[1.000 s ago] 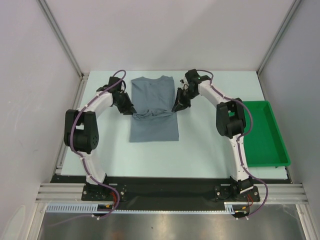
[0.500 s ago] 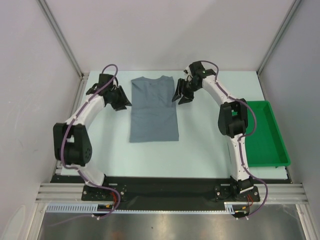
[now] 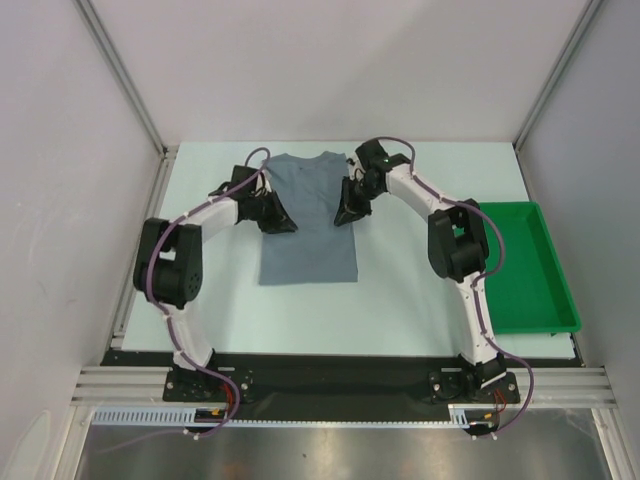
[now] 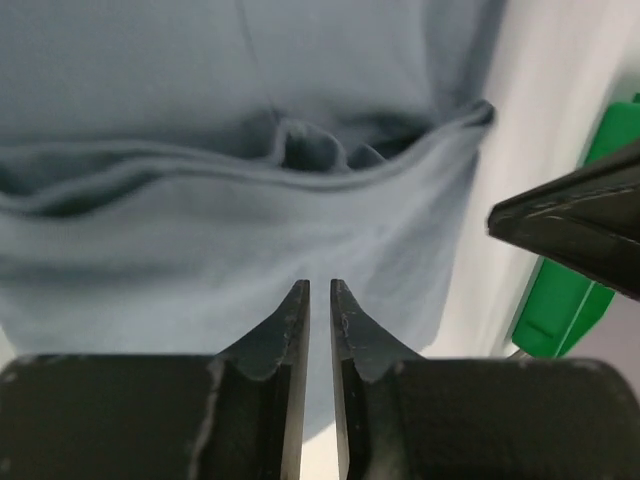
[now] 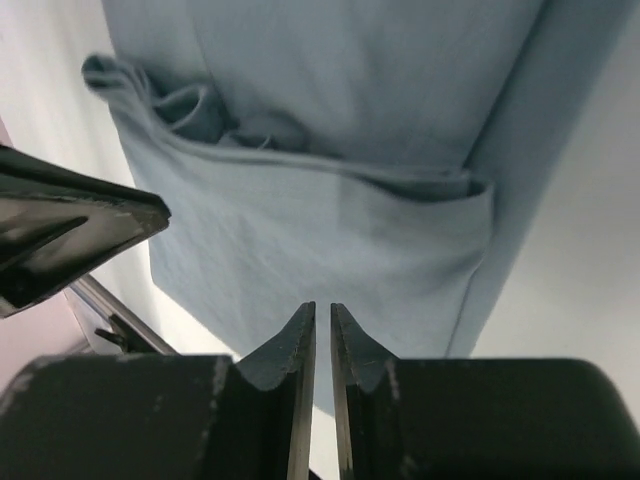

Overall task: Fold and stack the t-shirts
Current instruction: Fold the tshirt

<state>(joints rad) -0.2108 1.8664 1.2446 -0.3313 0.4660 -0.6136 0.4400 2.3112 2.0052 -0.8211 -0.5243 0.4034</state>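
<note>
One slate blue-grey t-shirt (image 3: 310,245) lies on the table as a long narrow rectangle, neck at the far end. My left gripper (image 3: 283,225) sits over its left edge about halfway along, and my right gripper (image 3: 344,217) over its right edge opposite. In the left wrist view the left gripper (image 4: 320,285) has its jaws closed to a thin slit, tips just above the t-shirt (image 4: 250,225). The right gripper (image 5: 323,308) looks the same just above the t-shirt (image 5: 330,230). A raised crease of cloth runs across between the two grippers.
A green tray (image 3: 527,270) stands on the right side of the table, nothing in it; its corner (image 4: 560,300) shows in the left wrist view. Pale walls and metal posts close in the table on three sides.
Half a second ago both grippers stood open beside the shirt, farther back. They have moved inward over its edges and closed. The bunched fold seen a second ago is still there.
</note>
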